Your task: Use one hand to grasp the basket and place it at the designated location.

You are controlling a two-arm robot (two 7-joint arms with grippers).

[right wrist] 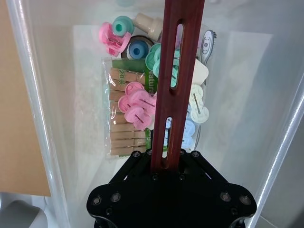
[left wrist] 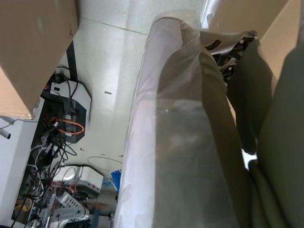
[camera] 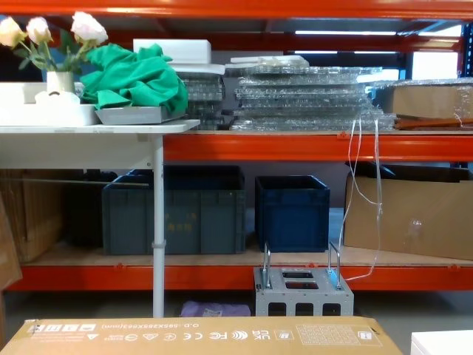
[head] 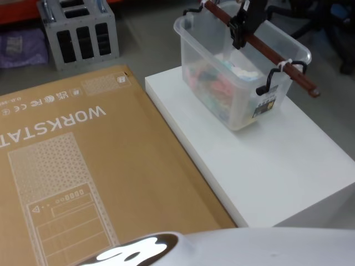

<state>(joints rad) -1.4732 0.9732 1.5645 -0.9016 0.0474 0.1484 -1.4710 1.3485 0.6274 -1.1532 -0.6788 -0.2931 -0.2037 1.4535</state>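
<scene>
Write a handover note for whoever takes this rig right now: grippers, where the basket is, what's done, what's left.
Right gripper: shut on the handle of the basket, near its middle.
Left gripper: state unknown; left arm looks parked low, beside the cardboard box.
Basket: at the far end of the white platform; whether it rests there or is lifted, I cannot tell. It holds pegs and small items.
Done: grasp.
Left: carry it to the designated spot, set it down, release.

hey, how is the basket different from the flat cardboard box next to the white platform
The basket is a translucent whitish tub; the cardboard box is opaque brown with printed text. The basket stands tall and open-topped on the white platform; the box lies flat and closed beside it. The right gripper clamps the basket's red-brown handle; nothing grips the box.
</scene>
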